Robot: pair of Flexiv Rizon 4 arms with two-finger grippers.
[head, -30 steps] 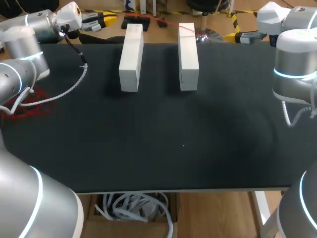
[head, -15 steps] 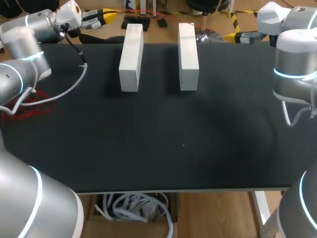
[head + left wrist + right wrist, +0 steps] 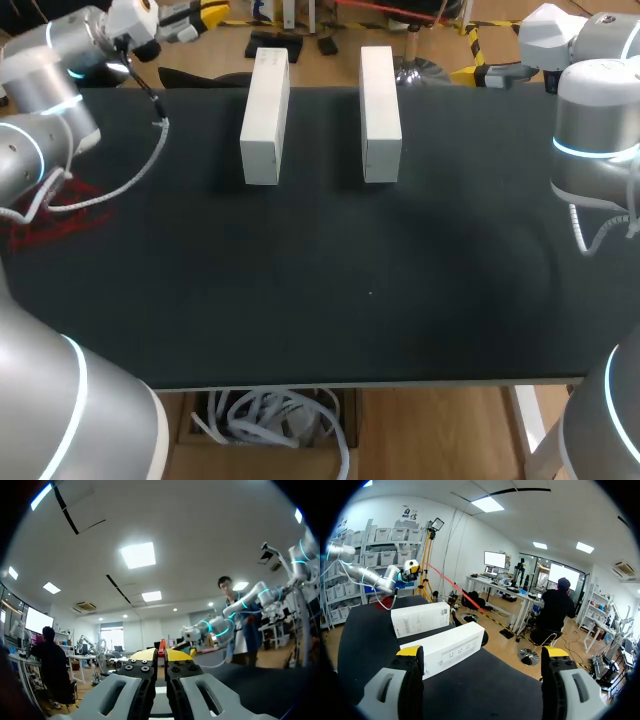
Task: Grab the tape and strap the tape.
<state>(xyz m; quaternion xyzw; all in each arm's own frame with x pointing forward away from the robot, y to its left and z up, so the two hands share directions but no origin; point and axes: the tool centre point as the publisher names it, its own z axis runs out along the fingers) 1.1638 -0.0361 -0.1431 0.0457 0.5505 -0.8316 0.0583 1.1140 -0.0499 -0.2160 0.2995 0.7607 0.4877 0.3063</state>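
The left gripper [image 3: 161, 655] has its two yellow-tipped fingers pressed almost together, pinching a thin red sliver of the tape [image 3: 161, 647] that stands up between the tips. From its own wrist view little more of the tape can be seen, since the finger bodies cover what lies ahead. In the right wrist view the tape [image 3: 454, 588] shows as a taut red line running from that gripper, out past the far edge of the table and down toward the floor; where it ends I cannot make out. In the head view the left gripper [image 3: 200, 13] sits beyond the table's far left corner and is partly cut off at the frame's edge.

The right gripper [image 3: 482, 652] stands wide open with nothing between its fingers. In the head view it [image 3: 492, 72] is beyond the far right corner, half hidden behind the arm's own grey joints.

Two long white boxes lie side by side on the black mat [image 3: 350, 290], near the far edge and apart from each other: the left box [image 3: 265, 115] and the right box [image 3: 380, 112]. Seen from the right wrist, the right box [image 3: 445, 649] is ahead of the open fingers, with the left box [image 3: 419, 618] behind it.

A grey cable [image 3: 135, 180] from the left arm droops over the mat, and beside it lies a red patch [image 3: 48, 218] too blurred to identify.
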